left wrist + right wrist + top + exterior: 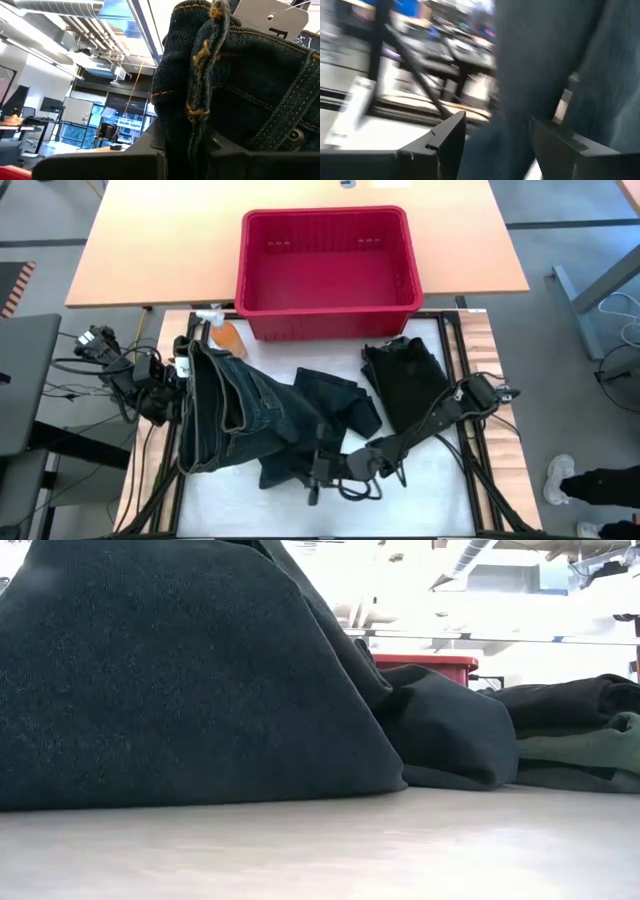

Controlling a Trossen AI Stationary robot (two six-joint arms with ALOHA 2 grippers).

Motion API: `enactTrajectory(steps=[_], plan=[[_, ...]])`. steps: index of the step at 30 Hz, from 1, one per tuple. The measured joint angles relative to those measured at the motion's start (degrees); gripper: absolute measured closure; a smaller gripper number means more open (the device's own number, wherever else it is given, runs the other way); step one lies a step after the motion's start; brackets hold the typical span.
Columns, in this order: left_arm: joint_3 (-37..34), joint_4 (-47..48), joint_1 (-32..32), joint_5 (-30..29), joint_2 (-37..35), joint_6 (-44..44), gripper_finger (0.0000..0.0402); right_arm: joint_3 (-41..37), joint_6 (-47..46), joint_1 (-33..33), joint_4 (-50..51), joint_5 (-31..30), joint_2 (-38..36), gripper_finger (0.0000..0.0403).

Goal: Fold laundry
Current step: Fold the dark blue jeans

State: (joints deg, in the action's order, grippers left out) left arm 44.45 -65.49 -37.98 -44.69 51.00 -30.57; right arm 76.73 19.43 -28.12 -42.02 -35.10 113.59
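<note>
Right gripper: my right gripper (318, 472) sits low at the near edge of the white table top (440, 490), fingers (445, 142) spread wide with dark blue cloth hanging between them; whether they press it I cannot tell.
Jeans: the dark blue denim jeans (235, 420) lie bunched across the left and middle of the table, one leg reaching toward my right gripper.
Left gripper: my left gripper (183, 375) is at the far-left end of the jeans, clamped tight on the stitched waistband (205, 75), beside a belt loop and a metal button.
Folded pile: a stack of black and dark green cloth garments (405, 380) rests on the right half of the table, apart from the jeans.
Basket: the red plastic basket (328, 265) stands beyond the garments, on the wooden desk.
</note>
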Motion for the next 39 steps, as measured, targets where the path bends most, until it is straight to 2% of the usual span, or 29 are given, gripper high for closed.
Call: enactTrajectory(steps=[2,4,6,14,17,21,22,25,31,35,39], plan=[[0.0,0.14,0.0,0.23,0.0,0.0,0.0384,0.76,0.15,0.03,0.25,-5.43,1.21,0.0164],[0.0,0.42,0.0,0.25,0.02,-0.02,0.0384,0.94,0.15,0.19,0.72,-8.36,2.12,0.0164],[-0.02,0.47,0.0,0.26,0.02,-0.02,0.0384,0.99,-0.13,0.4,1.27,-8.82,2.18,0.0164],[-0.02,0.46,0.0,0.46,0.02,0.21,0.0384,1.12,-11.24,4.85,3.79,-9.87,2.04,0.0174],[-0.03,0.46,0.0,0.41,0.02,0.24,0.0384,1.12,-13.25,6.48,4.34,-10.09,2.04,0.0226],[-0.04,0.44,-0.02,0.35,0.02,0.28,0.0384,1.12,-8.11,6.71,5.09,-9.93,1.17,0.0363],[-0.04,0.33,-0.02,0.38,0.02,0.27,0.0384,1.08,-5.67,6.36,5.46,-9.94,0.48,0.0379],[-0.04,0.18,-0.02,-0.18,-0.05,-0.22,0.0384,0.98,-3.05,5.44,7.17,-11.15,-3.03,0.0379],[-0.04,-0.15,-0.02,0.7,-0.2,-0.65,0.0384,1.07,-5.37,4.5,22.51,-13.31,-15.78,0.0384],[-0.04,0.03,-0.02,0.63,-0.17,-1.73,0.0384,1.16,-15.22,5.14,38.92,-14.37,-21.02,0.0378],[-0.09,0.39,-0.02,0.44,-0.15,-1.77,0.0384,1.16,-28.77,4.98,56.06,-16.33,-22.59,0.0377]])
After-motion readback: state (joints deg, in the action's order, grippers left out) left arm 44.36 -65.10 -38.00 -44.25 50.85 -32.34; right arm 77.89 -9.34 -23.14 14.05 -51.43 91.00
